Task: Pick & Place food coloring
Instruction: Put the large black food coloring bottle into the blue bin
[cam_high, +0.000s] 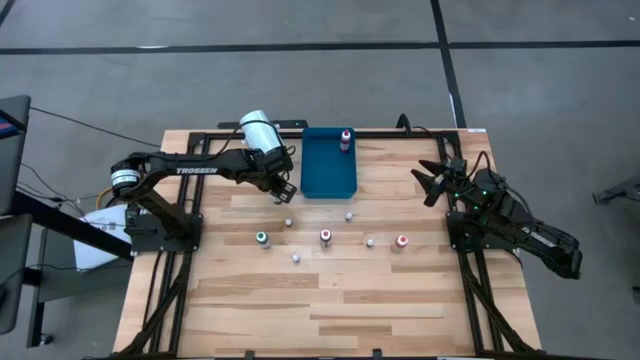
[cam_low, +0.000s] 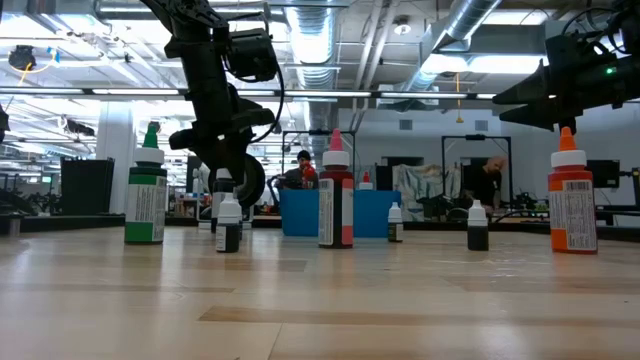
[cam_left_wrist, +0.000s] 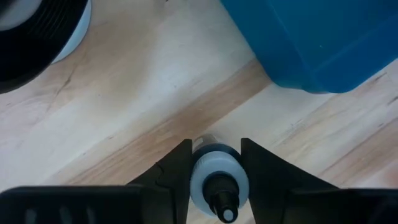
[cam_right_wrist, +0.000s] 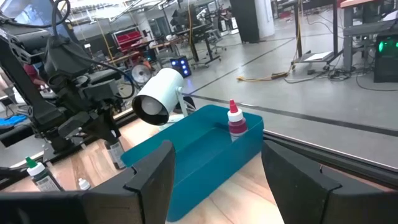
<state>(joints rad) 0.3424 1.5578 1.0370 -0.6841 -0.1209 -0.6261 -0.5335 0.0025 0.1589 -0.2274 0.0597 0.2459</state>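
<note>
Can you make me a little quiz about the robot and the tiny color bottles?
1. True or false: the blue tray already has one bottle standing in it.
2. What is the left gripper doing? A) closing around a small black-capped bottle beside the tray B) hovering over the green-topped bottle C) resting off the table
3. Fill in the blank: the right gripper is ____, with nothing between its fingers.

Key:
1. True. A pink-topped bottle stands in the tray's far corner.
2. A. Its fingers sit on either side of that bottle.
3. Open. It waits at the table's right side.
</note>
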